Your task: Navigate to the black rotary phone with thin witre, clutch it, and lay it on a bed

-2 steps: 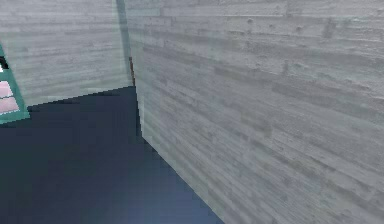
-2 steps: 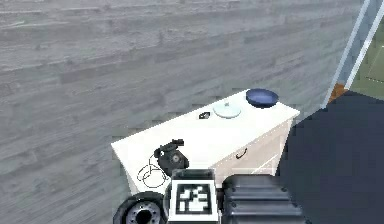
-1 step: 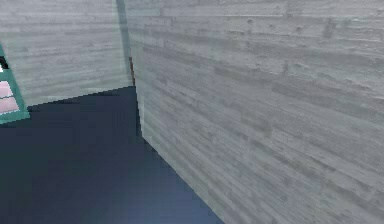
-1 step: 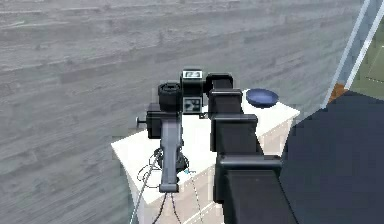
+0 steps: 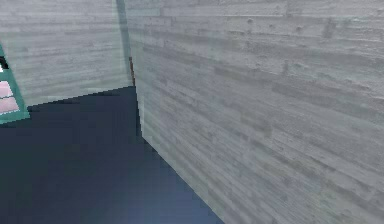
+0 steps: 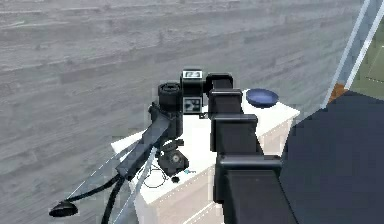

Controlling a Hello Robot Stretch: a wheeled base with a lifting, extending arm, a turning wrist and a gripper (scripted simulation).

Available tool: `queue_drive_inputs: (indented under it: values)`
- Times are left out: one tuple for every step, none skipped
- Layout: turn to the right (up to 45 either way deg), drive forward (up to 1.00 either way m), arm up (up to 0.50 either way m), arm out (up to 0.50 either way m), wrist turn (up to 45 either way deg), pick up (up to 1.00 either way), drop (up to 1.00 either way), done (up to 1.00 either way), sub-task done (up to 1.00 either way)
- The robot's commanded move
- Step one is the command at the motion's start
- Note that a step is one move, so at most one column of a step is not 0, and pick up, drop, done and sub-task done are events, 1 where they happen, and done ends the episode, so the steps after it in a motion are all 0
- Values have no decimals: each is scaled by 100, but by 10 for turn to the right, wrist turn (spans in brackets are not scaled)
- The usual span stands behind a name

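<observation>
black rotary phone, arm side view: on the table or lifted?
On the table: the small black rotary phone lies on the white tabletop, its thin wire trailing on the surface beside it.

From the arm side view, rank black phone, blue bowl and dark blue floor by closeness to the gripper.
1. Black phone, just below the gripper, on the white table.
2. Blue bowl, table's right end.
3. Dark blue floor, far right.

The plank wall (image 5: 260, 100) is being viewed from close beside it in the forward view, ahead and somewhat downward, over dark floor (image 5: 70, 165) at its foot. In the arm side view, similar plank wall (image 6: 80, 70) is being faced across the white surface (image 6: 284, 122) before it.
</observation>
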Motion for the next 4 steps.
queue_drive_inputs:
  values:
    - [0,0,0,0,450,0,0,0,0]
    - [0,0,0,0,450,0,0,0,0]
    - [0,0,0,0,120,0,0,0,0]
    - [0,0,-28,0,0,0,0,0,0]
